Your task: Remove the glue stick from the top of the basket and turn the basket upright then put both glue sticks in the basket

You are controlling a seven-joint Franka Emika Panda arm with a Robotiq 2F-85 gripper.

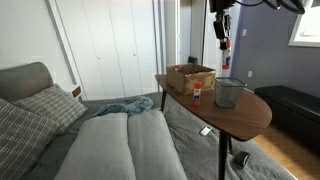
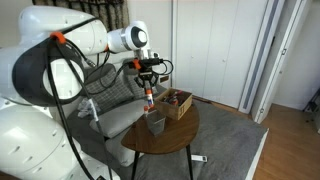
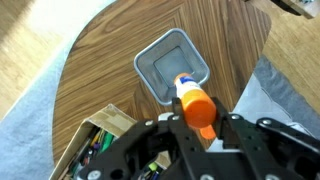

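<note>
brown cardboard shows at the left of the wooden table (image 1: 252, 116) in an exterior view, where an open box (image 1: 190, 77) is placed. just beside it the standing glue stick (image 1: 197, 95) is set on end on the tabletop. further right the grey mesh basket (image 1: 229, 92) is seen upright, mouth up. above it the gripper (image 1: 223, 36) is closed on the held glue stick (image 1: 225, 46). in the wrist view its lower orange end is pointed down over the basket.
</note>
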